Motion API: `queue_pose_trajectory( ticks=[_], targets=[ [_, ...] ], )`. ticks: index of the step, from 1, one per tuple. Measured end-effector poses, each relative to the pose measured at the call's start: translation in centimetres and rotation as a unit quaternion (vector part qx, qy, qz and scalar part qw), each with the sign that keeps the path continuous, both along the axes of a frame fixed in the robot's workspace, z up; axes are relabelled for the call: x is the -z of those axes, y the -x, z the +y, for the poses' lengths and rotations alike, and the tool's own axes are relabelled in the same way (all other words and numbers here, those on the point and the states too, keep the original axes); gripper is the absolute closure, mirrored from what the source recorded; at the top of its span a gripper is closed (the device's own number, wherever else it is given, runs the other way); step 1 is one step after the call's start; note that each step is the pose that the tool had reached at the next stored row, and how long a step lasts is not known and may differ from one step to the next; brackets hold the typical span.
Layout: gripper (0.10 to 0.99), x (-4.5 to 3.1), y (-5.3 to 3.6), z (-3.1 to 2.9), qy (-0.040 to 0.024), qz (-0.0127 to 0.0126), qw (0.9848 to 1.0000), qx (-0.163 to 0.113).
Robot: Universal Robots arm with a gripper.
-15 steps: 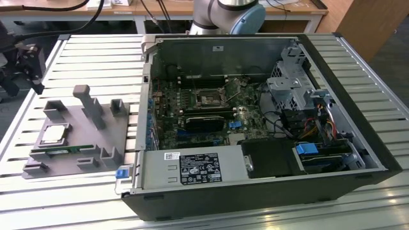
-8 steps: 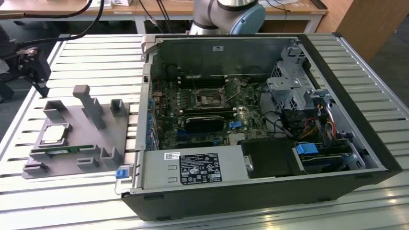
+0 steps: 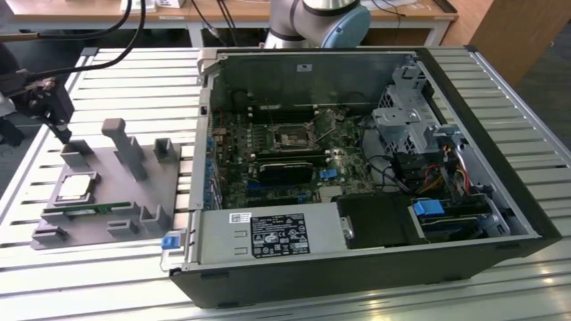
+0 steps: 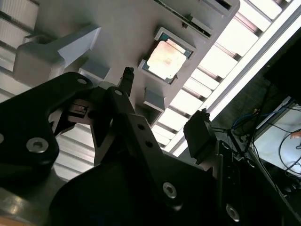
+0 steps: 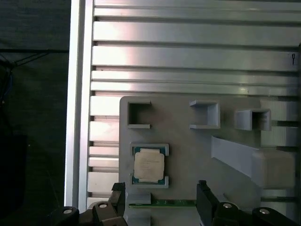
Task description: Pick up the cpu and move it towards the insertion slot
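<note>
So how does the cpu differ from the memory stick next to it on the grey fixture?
Shape: the cpu is a small flat square, while the memory stick is a long thin strip.
Look: the cpu has a silvery metal top; the memory stick is green.
Pose: the cpu lies face up in a square pocket; the memory stick appears to stand on edge in a narrow groove.
Shared: both rest in the grey fixture, side by side.

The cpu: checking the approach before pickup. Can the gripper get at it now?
Probably yes: the cpu lies face-up with nothing over it, and the open gripper hangs above the grey fixture.
</note>
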State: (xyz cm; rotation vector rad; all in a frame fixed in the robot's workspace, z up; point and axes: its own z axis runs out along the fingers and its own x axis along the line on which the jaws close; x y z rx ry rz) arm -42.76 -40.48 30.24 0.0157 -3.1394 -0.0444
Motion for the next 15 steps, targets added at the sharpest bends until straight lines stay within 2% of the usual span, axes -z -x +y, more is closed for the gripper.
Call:
queue_pose_trajectory(
  ticks=[6,15],
  targets=[
    [0.38,0.42,0.08,-0.01,0.0,0.0001,1.0,-0.001],
    [0.38,0.67,0.11,-0.01,0.0,0.0,1.0,-0.001]
  ],
)
